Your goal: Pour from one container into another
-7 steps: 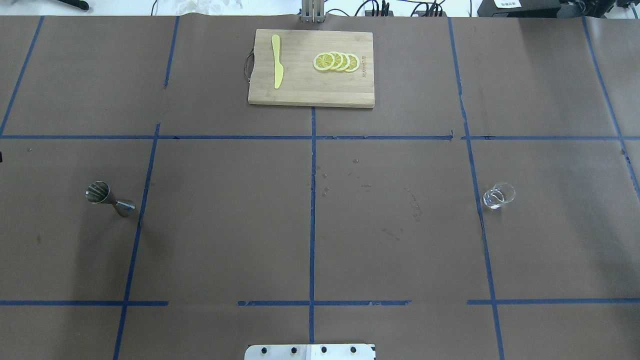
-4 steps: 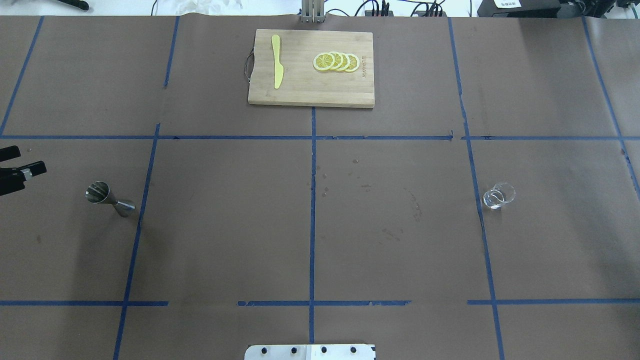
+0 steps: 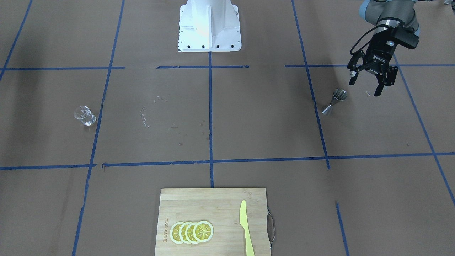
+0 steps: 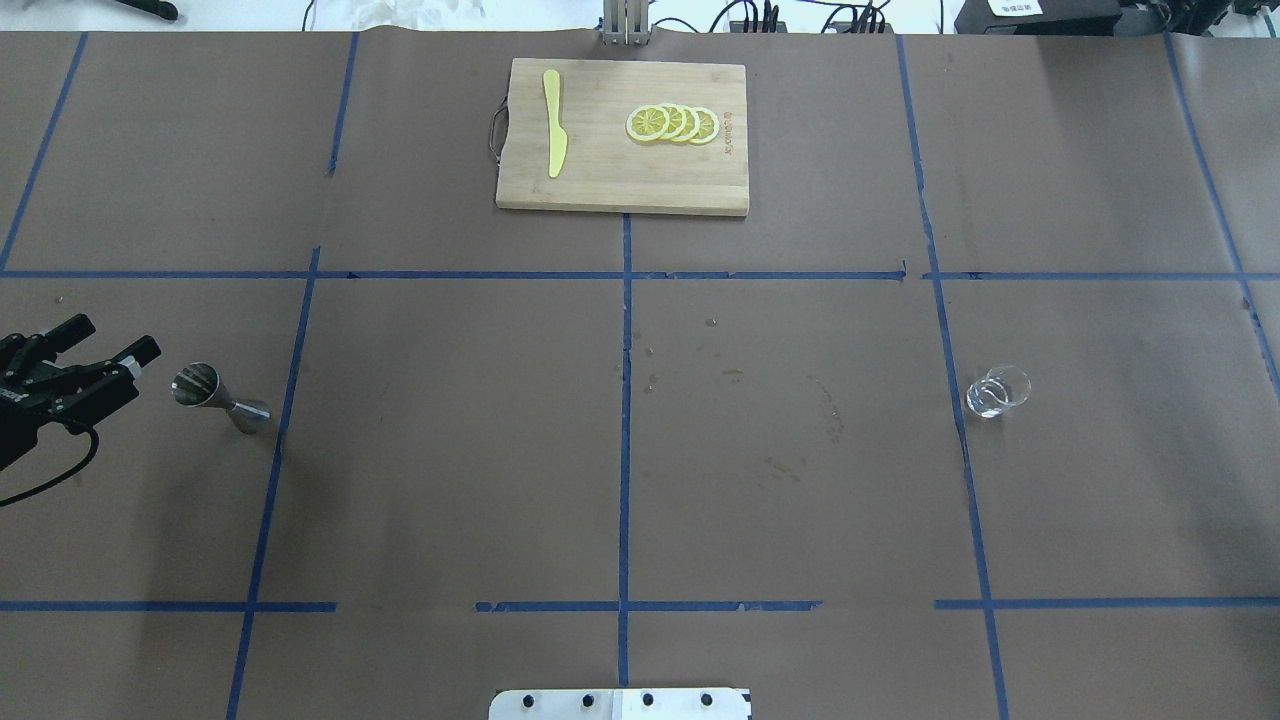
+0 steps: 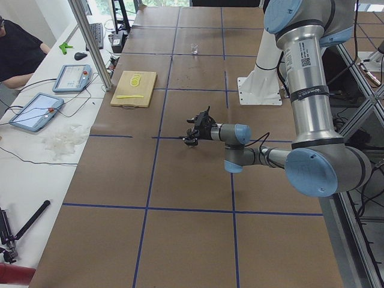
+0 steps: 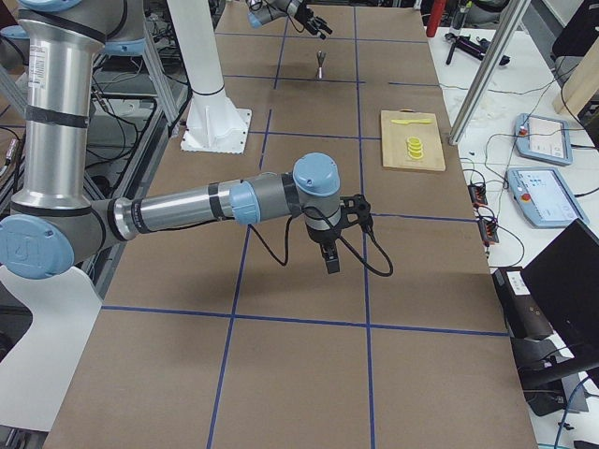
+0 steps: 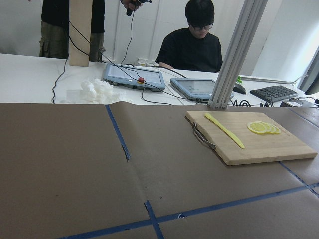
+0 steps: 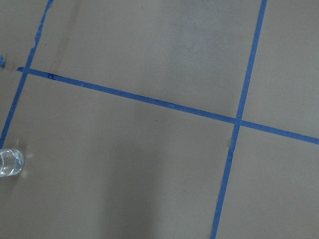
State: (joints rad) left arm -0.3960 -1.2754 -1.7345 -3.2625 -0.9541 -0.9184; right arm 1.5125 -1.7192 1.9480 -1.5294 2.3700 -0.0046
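Note:
The steel jigger point(image 4: 215, 395) stands upright on the table's left part, also seen in the front view point(image 3: 334, 101). My left gripper point(image 4: 112, 340) hangs just left of it, open and empty, a short gap away; in the front view the left gripper point(image 3: 365, 89) is to the jigger's right. The clear glass cup point(image 4: 998, 391) stands alone on the right part, and the right wrist view catches the cup point(image 8: 10, 163) at its left edge. My right gripper point(image 6: 331, 262) shows only in the right side view, above the table; it is open.
A wooden cutting board point(image 4: 600, 180) with lemon slices point(image 4: 672, 123) and a yellow knife point(image 4: 553, 125) lies at the far middle. The robot base point(image 3: 209, 25) stands at the near edge. People and tablets are beyond the far edge in the left wrist view.
My left gripper has come into the overhead view from the left edge and moved right, closer to the jigger. The jigger and the cup have not moved.

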